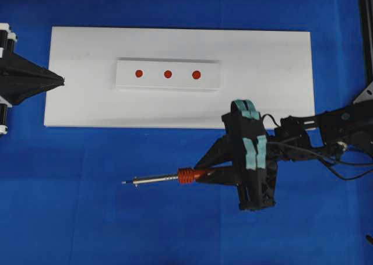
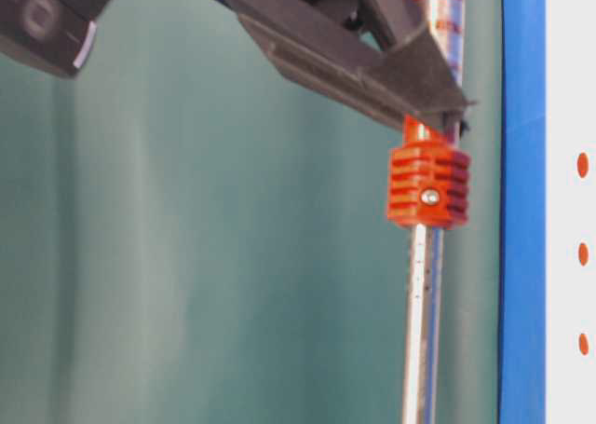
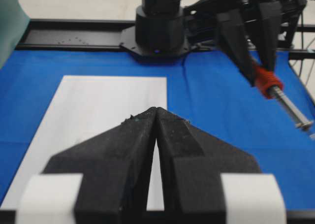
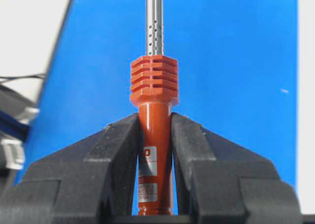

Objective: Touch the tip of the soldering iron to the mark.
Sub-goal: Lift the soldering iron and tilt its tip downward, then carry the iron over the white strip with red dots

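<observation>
The soldering iron [image 1: 185, 176] lies level above the blue cloth, in front of the white board, with its silver tip [image 1: 125, 183] pointing left. My right gripper [image 1: 213, 173] is shut on its red-orange handle [image 4: 153, 135], just behind the ribbed collar [image 2: 428, 186]. The mark [image 1: 196, 74] is the right-hand red dot of three on a raised white strip [image 1: 168, 63], well behind the tip and to its right. My left gripper [image 1: 58, 80] rests shut and empty at the board's left edge, and its fingertips [image 3: 147, 116] meet over the board. The iron [image 3: 268, 81] shows at upper right in the left wrist view.
The white board [image 1: 262, 90] lies on blue cloth [image 1: 87, 207]. The middle dot [image 1: 168, 74] and the left dot [image 1: 139, 73] sit in the same row. Black cables [image 1: 349, 172] trail from the right arm. A black frame rail [image 1: 366, 32] runs along the right edge.
</observation>
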Robot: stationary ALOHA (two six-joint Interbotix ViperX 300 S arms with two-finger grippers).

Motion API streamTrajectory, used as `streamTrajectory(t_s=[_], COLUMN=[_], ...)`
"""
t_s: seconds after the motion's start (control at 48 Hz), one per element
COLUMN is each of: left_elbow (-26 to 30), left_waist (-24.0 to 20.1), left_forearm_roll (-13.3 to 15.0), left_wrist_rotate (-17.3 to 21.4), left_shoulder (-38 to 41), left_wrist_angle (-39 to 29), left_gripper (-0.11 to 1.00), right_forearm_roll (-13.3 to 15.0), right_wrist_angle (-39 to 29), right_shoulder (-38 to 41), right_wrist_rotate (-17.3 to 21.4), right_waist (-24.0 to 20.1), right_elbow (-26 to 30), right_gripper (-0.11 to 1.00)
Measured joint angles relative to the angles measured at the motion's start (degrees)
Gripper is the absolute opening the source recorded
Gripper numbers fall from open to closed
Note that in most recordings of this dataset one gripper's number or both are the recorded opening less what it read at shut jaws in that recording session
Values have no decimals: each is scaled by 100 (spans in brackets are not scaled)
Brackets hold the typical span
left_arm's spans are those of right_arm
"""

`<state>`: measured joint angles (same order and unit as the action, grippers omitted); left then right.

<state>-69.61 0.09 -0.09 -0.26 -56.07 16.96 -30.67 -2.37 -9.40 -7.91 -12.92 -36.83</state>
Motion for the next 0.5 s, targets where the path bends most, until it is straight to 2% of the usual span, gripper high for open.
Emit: streamTrajectory(t_s=[0.167, 0.396, 0.5], left_elbow=[0, 0, 0], left_waist=[0, -9, 0], left_forearm_roll=[0, 0, 0], left_wrist_rotate=[0, 0, 0], left_shoulder=[0, -9, 0], left_wrist_angle=[9, 9, 9], left_gripper=[2, 2, 2], right_forearm_roll=[387, 1310, 1644], right_wrist_angle=[-413, -1046, -1248], right_shoulder=[-70, -97, -97], right_wrist_rotate=[-9, -62, -62], right_waist=[598, 1459, 1802], right_elbow=[18, 237, 334], right_gripper=[6, 6, 6])
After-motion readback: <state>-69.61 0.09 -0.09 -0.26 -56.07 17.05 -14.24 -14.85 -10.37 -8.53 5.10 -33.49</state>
